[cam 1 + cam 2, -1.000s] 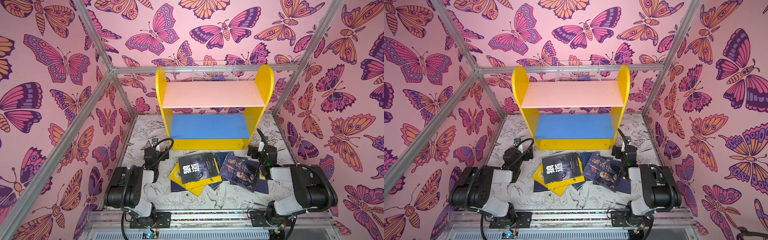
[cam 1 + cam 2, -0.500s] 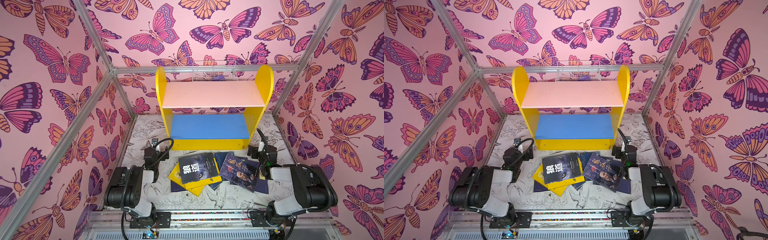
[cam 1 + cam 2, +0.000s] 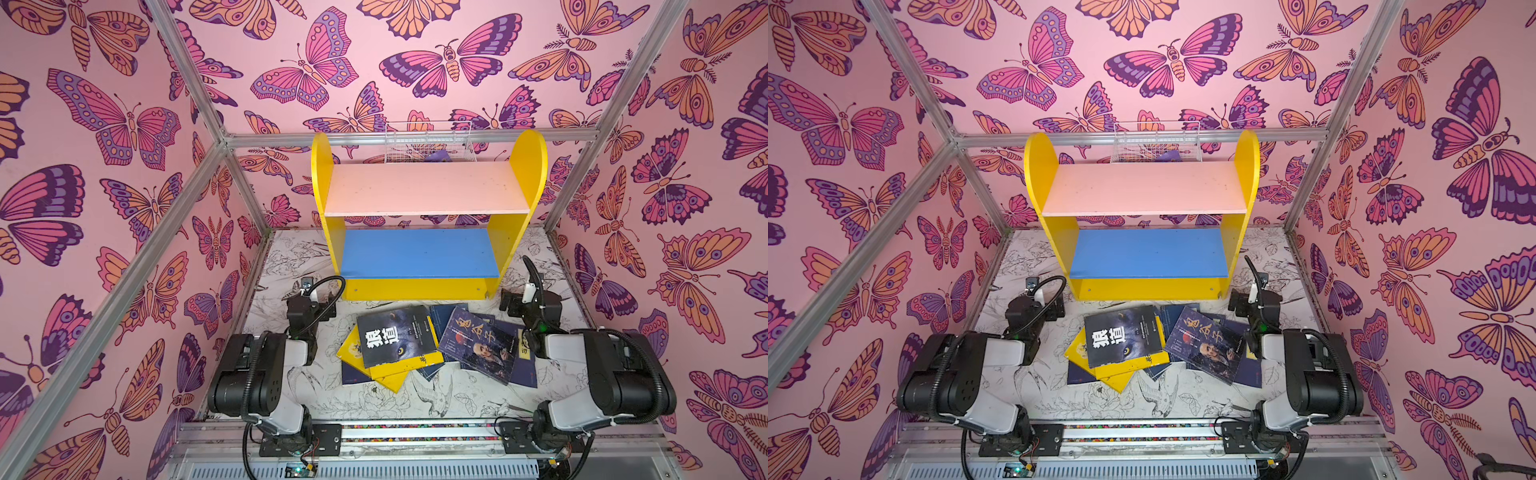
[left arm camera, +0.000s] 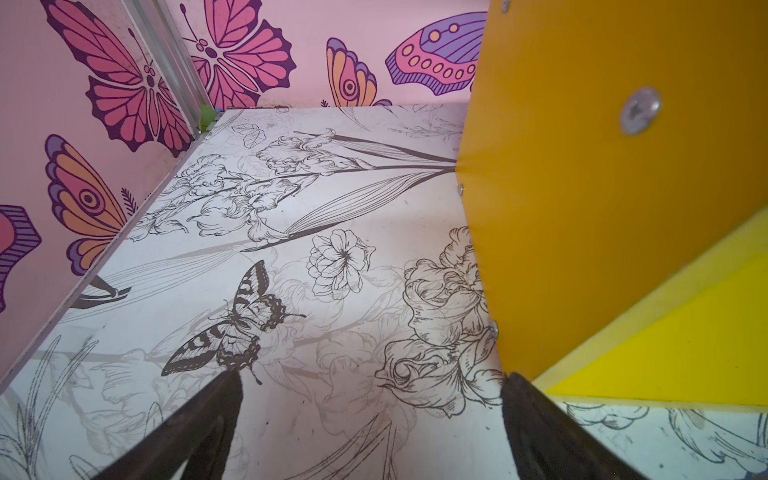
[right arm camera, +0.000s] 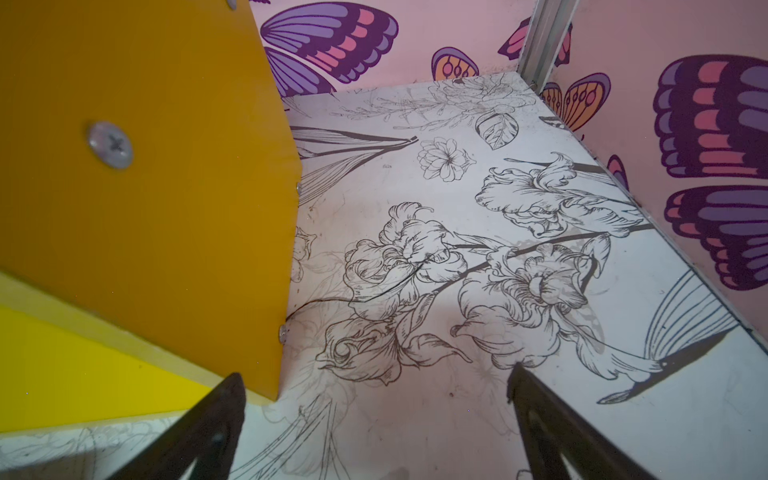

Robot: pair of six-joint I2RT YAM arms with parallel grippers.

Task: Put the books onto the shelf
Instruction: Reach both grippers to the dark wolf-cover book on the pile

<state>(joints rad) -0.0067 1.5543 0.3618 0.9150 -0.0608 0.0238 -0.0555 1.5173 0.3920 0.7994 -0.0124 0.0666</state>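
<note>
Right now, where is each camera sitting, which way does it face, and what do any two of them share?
Top views: high above the near edge, looking down at the shelf, the books and both arms.
Left wrist: on the left arm, low over the table, facing the shelf's yellow side panel; open left gripper shows.
Right wrist: on the right arm, facing the opposite side panel; open right gripper shows.
Shared: both wrist views show the shelf and the flower-printed table, no books.
</note>
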